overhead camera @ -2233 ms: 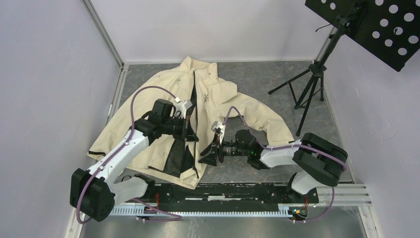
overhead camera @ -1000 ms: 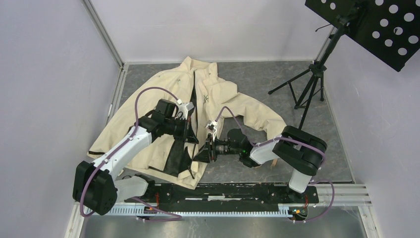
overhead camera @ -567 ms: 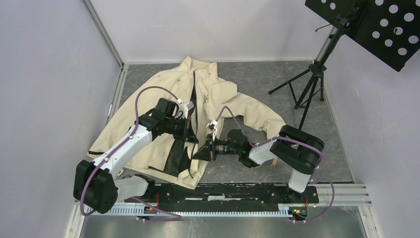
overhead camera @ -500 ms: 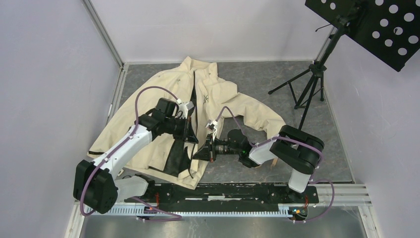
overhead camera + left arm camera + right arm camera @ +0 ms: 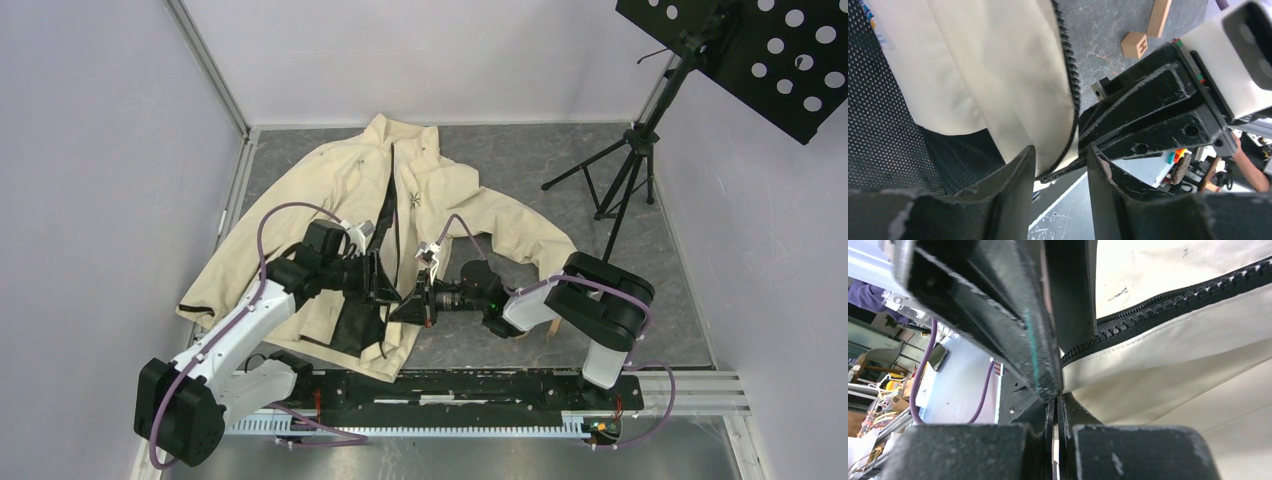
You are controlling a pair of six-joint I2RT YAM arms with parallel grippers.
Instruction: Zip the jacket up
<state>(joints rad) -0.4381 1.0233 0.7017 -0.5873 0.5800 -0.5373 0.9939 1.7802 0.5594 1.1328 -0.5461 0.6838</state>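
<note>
Here the right pincer (image 5: 1055, 401) is clamped shut on the bottom corner of the jacket (image 5: 455, 195), just where the zipper teeth (image 5: 1173, 295) run out at the hem. The left pincer (image 5: 1060, 152) is narrowly parted, and that same toothed corner hangs between its fingers (image 5: 1020, 185) without being gripped. The two pincers sit very close, nearly touching.

The step looks like readying the zipper's bottom ends. No slider can be made out in any view. To do it well, the right grip should hold firm and keep the edge taut and flat. The left should close on the tape beside the teeth rather than on them, low near the hem, and move slowly so the fingers do not knock together.

The left arm reaches forward from its near-left base, elbow bent and wrist turned rightward. The right arm lies folded low, its forearm running leftward over the counter (image 5: 600, 180).

The jacket lies spread on the counter with its collar at the far end. Its front is open and the black lining (image 5: 352, 325) shows near the hem. Two wooden blocks (image 5: 1135, 44) rest on the bare counter beside it
</note>
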